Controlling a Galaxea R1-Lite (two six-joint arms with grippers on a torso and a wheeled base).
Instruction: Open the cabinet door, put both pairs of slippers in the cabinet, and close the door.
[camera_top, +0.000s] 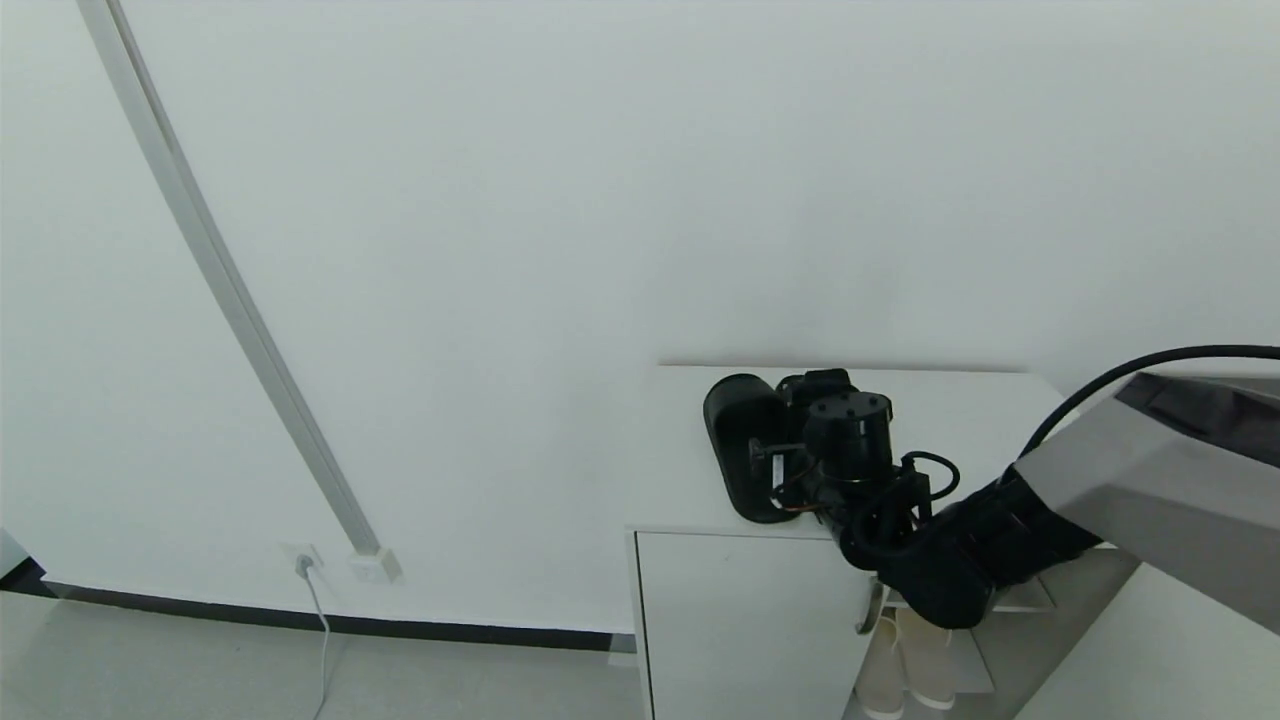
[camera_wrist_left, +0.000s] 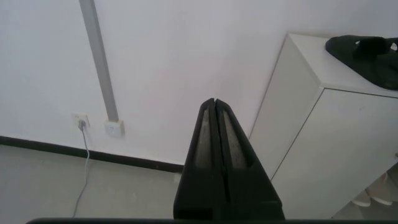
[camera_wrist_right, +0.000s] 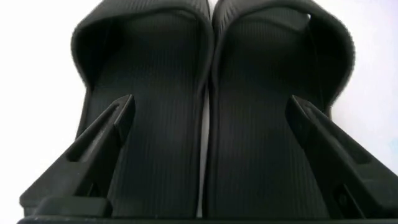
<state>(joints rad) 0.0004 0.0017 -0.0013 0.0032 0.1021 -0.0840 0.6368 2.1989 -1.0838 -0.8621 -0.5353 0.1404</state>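
Right pincer (camera_wrist_right: 210, 104): spread wide with nothing gripped. Its two fingers flank the black slippers (camera_wrist_right: 155, 93), one over each sole, and I cannot tell whether they touch.
Black slippers: the pair lies side by side, pressed together, on the cabinet top (camera_top: 960, 420) near its front edge.
Step in hand: I judge it to be picking up this pair.
Doing it well: I want to centre on the seam between the two, get the fingers outside both soles, then close slowly so neither slipper squirts out. After that I lift straight up before swinging down to the opening.
Left pincer (camera_wrist_left: 215, 107): fingers pressed together and empty, held off the cabinet's (camera_top: 740, 620) left side, facing the wall.
Hard to see: my right arm covers the cabinet's right half. White slippers (camera_top: 905, 670) peek out low inside, but I cannot judge the free shelf room. The black pair's near ends are cut off in the right wrist view.
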